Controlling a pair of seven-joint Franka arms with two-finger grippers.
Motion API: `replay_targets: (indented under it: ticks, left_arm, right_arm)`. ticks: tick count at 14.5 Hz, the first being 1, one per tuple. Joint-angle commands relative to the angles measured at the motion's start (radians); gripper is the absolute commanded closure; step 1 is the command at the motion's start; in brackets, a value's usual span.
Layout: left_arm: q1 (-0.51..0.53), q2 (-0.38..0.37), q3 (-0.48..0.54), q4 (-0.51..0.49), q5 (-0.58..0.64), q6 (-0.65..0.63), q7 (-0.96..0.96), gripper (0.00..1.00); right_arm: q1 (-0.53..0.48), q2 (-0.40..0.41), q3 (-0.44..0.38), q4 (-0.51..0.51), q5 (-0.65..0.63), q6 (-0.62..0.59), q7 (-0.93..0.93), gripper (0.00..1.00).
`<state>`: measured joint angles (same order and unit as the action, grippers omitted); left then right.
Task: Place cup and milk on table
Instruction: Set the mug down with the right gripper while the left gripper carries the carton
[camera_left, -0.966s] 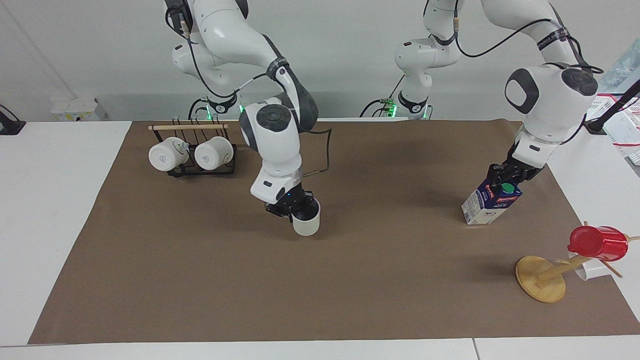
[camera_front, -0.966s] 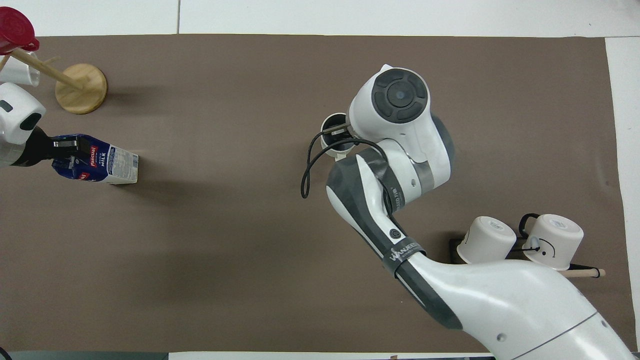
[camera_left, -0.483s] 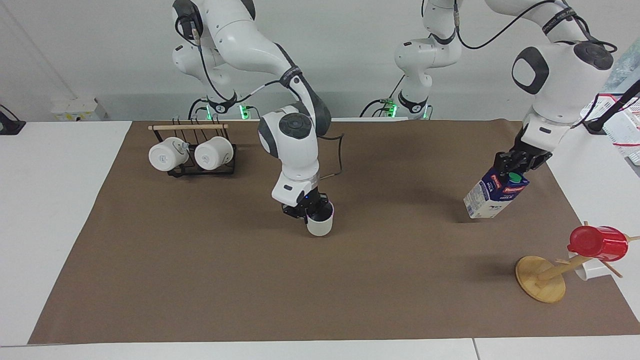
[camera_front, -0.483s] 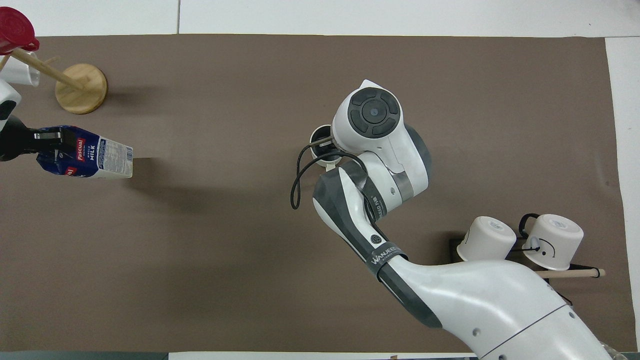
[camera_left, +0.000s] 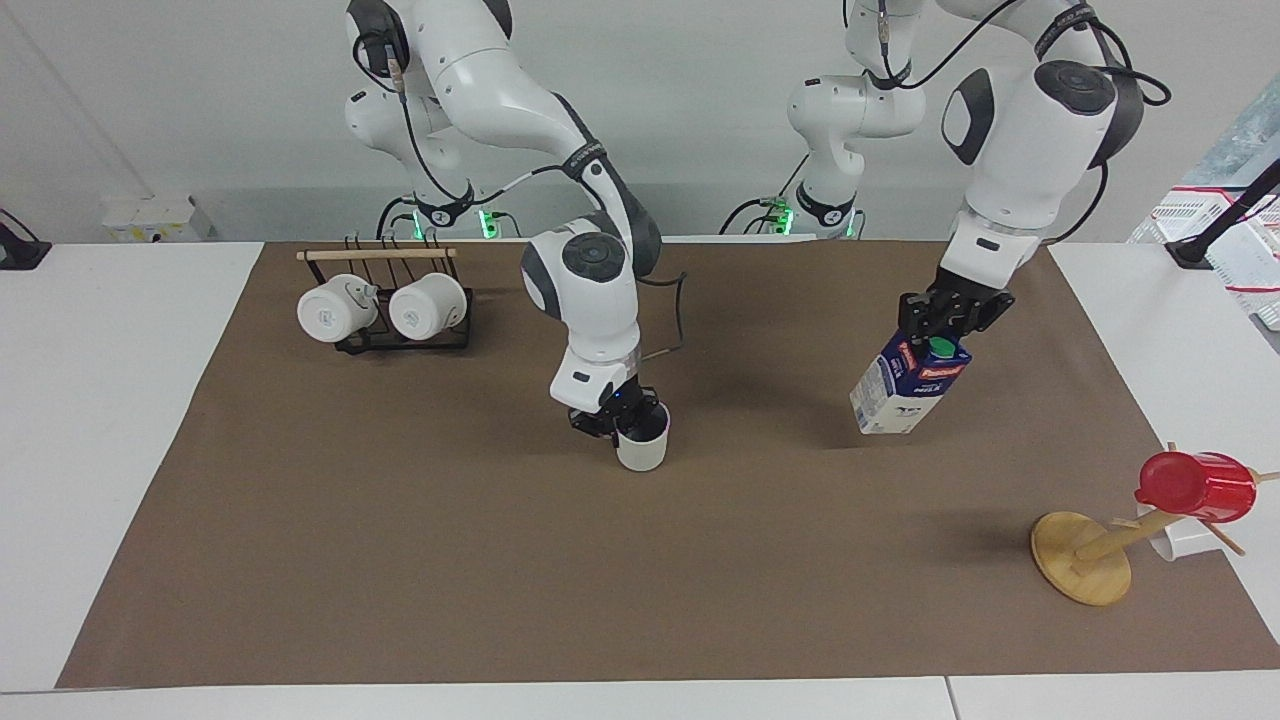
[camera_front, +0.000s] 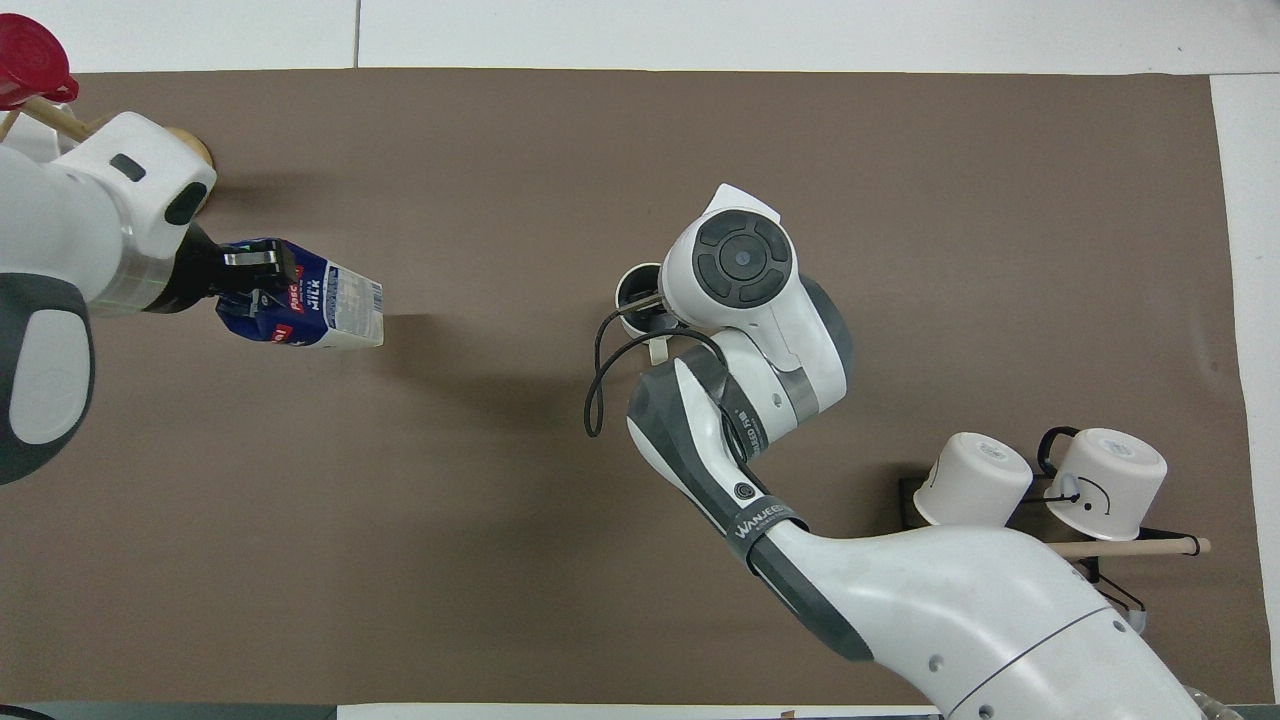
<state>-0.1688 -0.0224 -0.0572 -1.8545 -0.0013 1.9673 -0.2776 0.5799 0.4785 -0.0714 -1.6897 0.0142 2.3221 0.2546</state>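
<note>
facing view: my right gripper (camera_left: 622, 418) was clamped on the cup (camera_left: 641, 440) rim, mid-table (camera_left: 400, 520), while my left gripper (camera_left: 945, 322) pinched the milk (camera_left: 908, 385) by its stiff gable, tilted aloft. overhead view: the carton (camera_front: 305, 308) looked light but swing-prone; the mug (camera_front: 640, 297) seemed rigid, chippable.

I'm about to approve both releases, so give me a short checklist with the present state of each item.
1. Left hand shut on the milk: ok.
2. Milk upright: not ok, tilted.
3. Milk resting on the table: not ok, aloft.
4. Right hand gripping the cup at its rim: ok.
5. Cup upright: ok.
6. Cup bottom down on the paper: cannot tell.
</note>
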Motion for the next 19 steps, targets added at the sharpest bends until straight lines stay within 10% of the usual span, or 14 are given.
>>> replay_targets:
  ticks: [1,11,19]
  left_arm:
    - [-0.101,0.024,0.011,0.032,0.0,0.024,-0.175,1.0]
    - [-0.354,0.274,0.013,0.25,0.079,0.022,-0.422,1.0]
    - [-0.394,0.315,0.011,0.252,0.153,0.074,-0.434,1.0]
  right_arm:
    - [-0.003,-0.04,0.001,-0.027,-0.005,0.006,0.001,0.0]
    - [-0.264,-0.284,-0.016,0.094,-0.049,-0.398,0.029,0.0]
    - [-0.445,-0.438,-0.018,0.108,-0.054,-0.673,-0.081,0.0]
